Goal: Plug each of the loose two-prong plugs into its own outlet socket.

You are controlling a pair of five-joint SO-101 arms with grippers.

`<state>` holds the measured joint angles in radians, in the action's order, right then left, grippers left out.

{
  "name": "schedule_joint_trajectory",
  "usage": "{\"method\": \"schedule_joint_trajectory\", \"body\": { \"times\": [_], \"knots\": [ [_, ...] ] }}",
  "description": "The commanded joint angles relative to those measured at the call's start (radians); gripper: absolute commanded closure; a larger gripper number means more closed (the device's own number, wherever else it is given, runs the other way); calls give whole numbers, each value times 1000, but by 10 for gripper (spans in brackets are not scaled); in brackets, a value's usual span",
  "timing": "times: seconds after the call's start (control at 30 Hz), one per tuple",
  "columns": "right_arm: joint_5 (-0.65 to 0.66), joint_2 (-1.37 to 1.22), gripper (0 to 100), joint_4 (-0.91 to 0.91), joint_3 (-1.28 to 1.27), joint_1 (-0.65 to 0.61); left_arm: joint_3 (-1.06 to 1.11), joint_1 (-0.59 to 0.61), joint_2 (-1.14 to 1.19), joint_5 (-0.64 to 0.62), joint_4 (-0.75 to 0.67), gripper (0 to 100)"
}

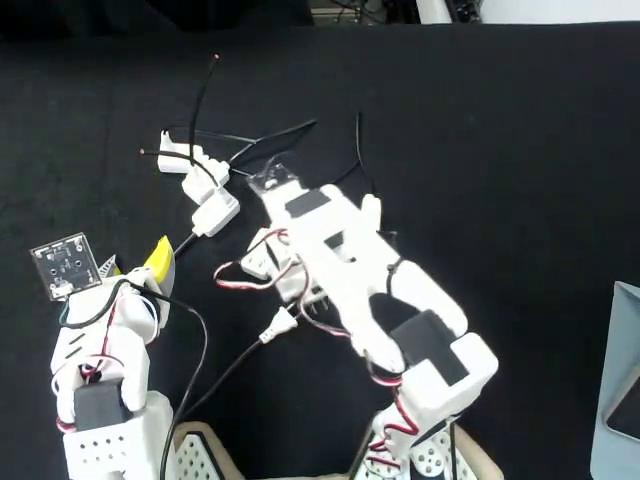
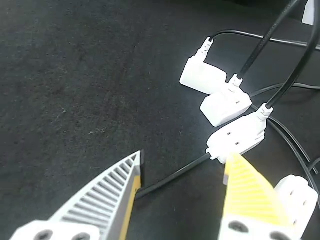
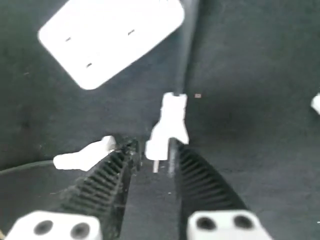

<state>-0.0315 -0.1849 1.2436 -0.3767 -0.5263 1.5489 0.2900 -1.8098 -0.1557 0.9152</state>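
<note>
Three white outlet sockets (image 1: 205,180) lie in a cluster at the table's upper left, each with a black cable. My right gripper (image 1: 268,182) is just right of them, its black fingers (image 3: 192,175) slightly open just over a white two-prong plug (image 3: 169,125), prongs pointing back at the wrist. A white socket face with slots (image 3: 110,37) sits just beyond it, and another plug (image 3: 82,155) lies beside one finger. My left gripper (image 2: 184,157) hangs open over a black cable, short of the sockets (image 2: 225,105). A loose plug (image 1: 282,322) lies mid-table.
A further white socket (image 2: 296,197) lies by the left gripper's yellow finger (image 2: 247,192). Black cables (image 1: 205,90) trail from the cluster toward the back. A grey container (image 1: 615,400) stands at the right edge. Red and white servo wires (image 1: 245,283) hang under the right arm.
</note>
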Motion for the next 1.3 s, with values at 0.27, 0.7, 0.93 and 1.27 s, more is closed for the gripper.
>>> {"method": "schedule_joint_trajectory", "body": {
  "times": [0.27, 0.7, 0.93, 1.27],
  "knots": [
    [57, -42, 875, -2, -13, 43, -5, 8, -8, 3, 11, 734],
    [74, -108, 982, 11, 79, 44, -5, 10, -8, 3, 11, 734],
    [144, 30, 987, 49, 76, 43, -5, 10, -8, 3, 11, 734],
    [138, 318, 987, 71, 74, -41, -5, 8, -8, -6, -35, 734]
  ]
}}
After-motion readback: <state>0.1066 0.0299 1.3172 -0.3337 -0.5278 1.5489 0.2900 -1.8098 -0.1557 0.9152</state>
